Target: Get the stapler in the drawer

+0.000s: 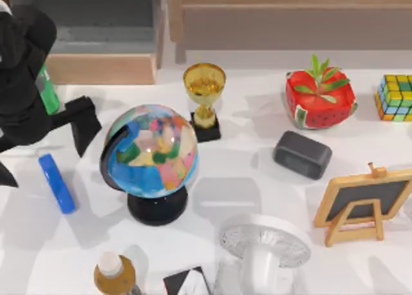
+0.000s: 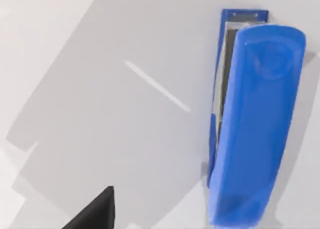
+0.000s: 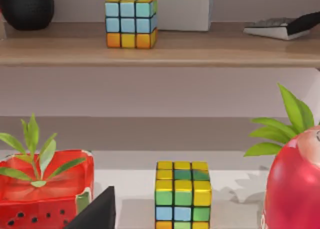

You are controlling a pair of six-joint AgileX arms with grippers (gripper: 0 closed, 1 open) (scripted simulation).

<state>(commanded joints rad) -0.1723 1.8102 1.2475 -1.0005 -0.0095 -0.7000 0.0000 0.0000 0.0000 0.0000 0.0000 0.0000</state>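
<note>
The stapler [image 1: 56,182] is a slim bright blue bar lying flat on the white table at the left, just left of the globe. My left gripper [image 1: 44,147] hovers over it, open, with one black finger [image 1: 82,120] toward the globe and the other at the left edge. In the left wrist view the stapler [image 2: 255,124] lies off to one side of a dark fingertip [image 2: 95,211], untouched. The drawer [image 1: 96,44] stands pulled out at the back left, its grey inside showing behind the tan front panel [image 1: 100,68]. One finger [image 3: 97,211] of my right gripper shows, facing the shelf.
A globe [image 1: 151,156] stands right of the stapler, a gold trophy [image 1: 205,98] behind it. A green bottle [image 1: 46,89] sits by the drawer front. Farther right are a watermelon planter [image 1: 320,98], dark grey block [image 1: 302,154], colour cube [image 1: 396,97], small chalkboard [image 1: 364,201] and white fan [image 1: 265,243].
</note>
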